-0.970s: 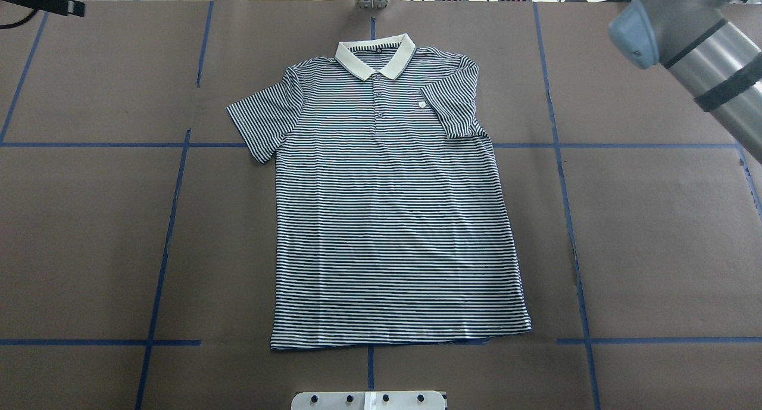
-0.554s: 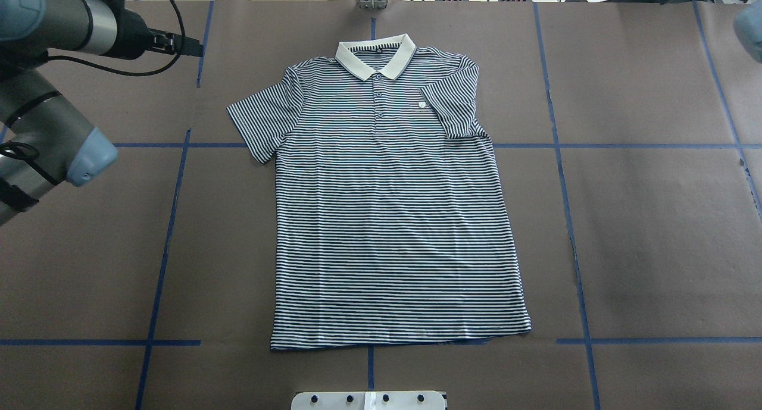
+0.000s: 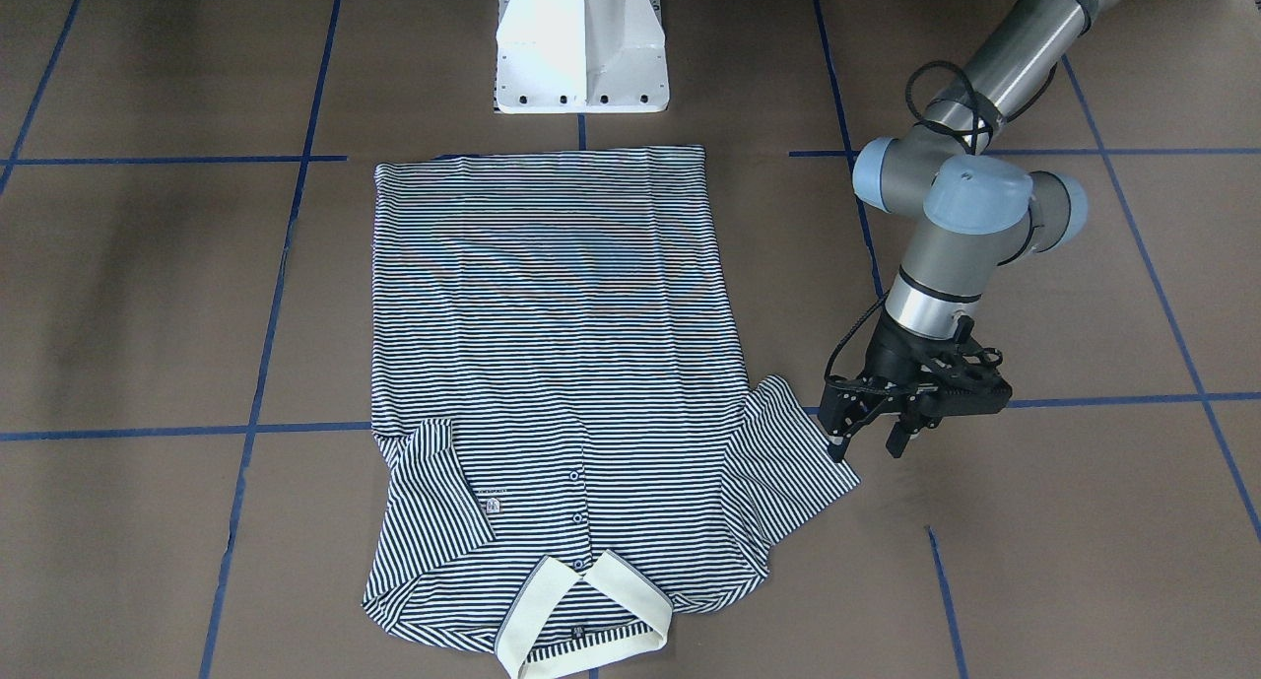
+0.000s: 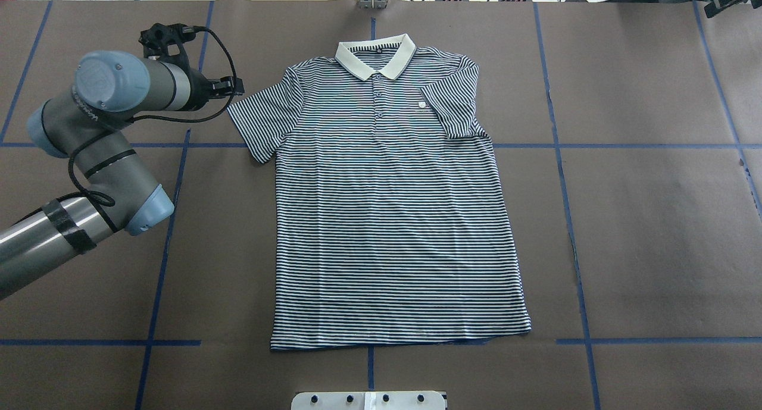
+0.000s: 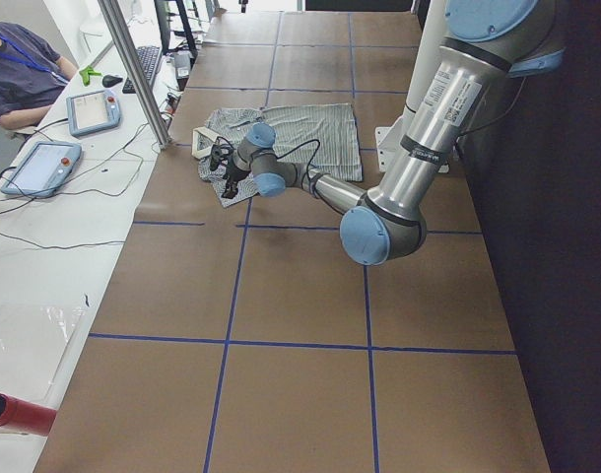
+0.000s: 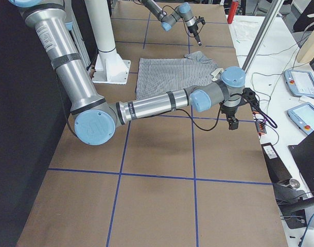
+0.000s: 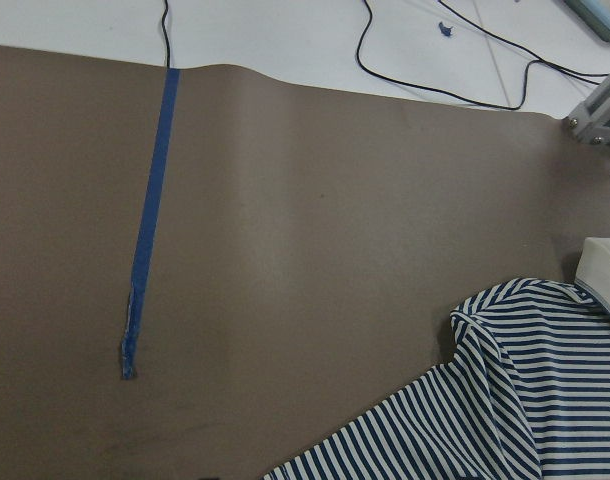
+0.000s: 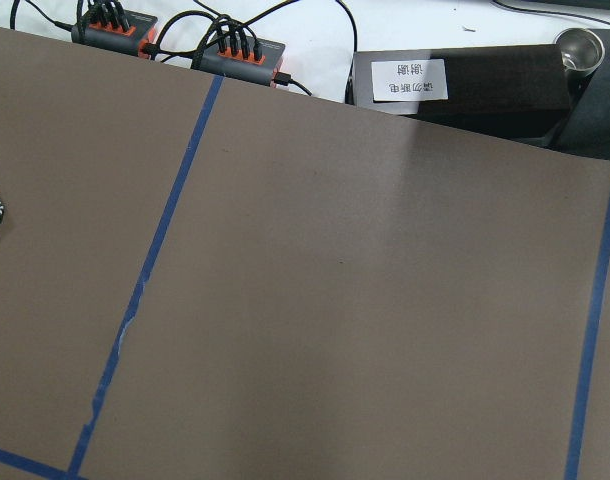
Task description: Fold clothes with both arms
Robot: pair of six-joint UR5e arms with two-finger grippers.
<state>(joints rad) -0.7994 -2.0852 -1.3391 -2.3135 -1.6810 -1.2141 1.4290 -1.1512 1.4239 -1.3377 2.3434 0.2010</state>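
Where matte brown paper [image 4: 655, 219] lies, flat thin-striped polo shirt [image 4: 387, 219], cream collar [image 4: 355, 62]

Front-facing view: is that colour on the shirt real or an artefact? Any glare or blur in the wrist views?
Front-facing view: the blue-orange bands on the polo shirt look like moiré from its fine stripes; overhead view shows navy and white. Left wrist view: sharp, stripes crisp. Right wrist view: a pale sheen across the table paper, no blur.
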